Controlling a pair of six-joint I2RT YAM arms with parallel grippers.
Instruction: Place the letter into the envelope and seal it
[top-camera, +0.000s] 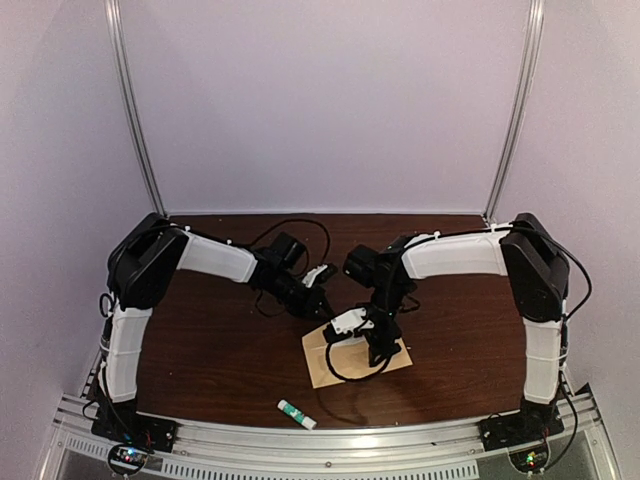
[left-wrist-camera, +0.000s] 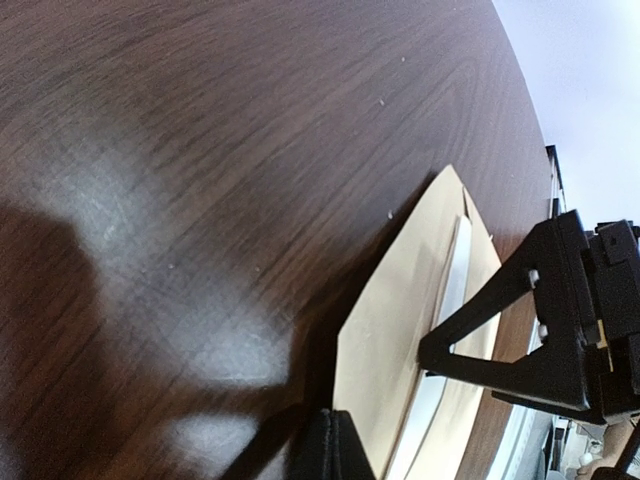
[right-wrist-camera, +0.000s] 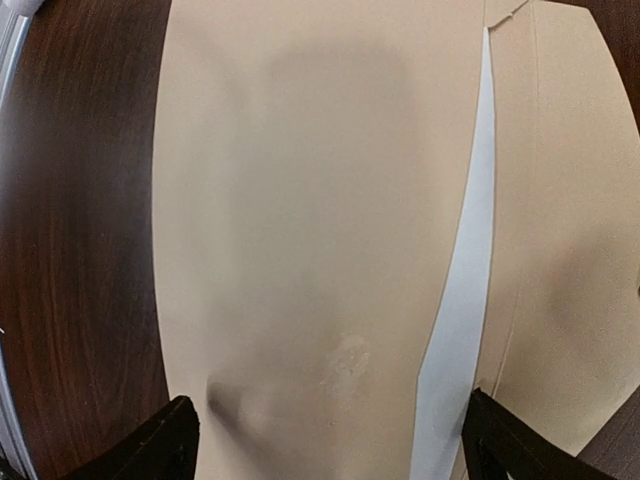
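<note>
Right gripper (right-wrist-camera: 335, 455) spread wide, gripping nothing, sits directly over the plain tan-brown kraft paper envelope (right-wrist-camera: 300, 200), which lies flat on the dark wooden table (top-camera: 220, 340). The pale paper letter (right-wrist-camera: 465, 280) shows as a thin strip in the envelope's opening, near one fingertip. Left gripper (top-camera: 322, 300) fully closed, empty, just beside the envelope.

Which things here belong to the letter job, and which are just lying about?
Job: envelope; letter, pale edge showing from the envelope; right gripper, open above them.
Also job: small glue stick with green middle and white ends, for sealing, on the table, front edge.
Lying about: nothing.
</note>
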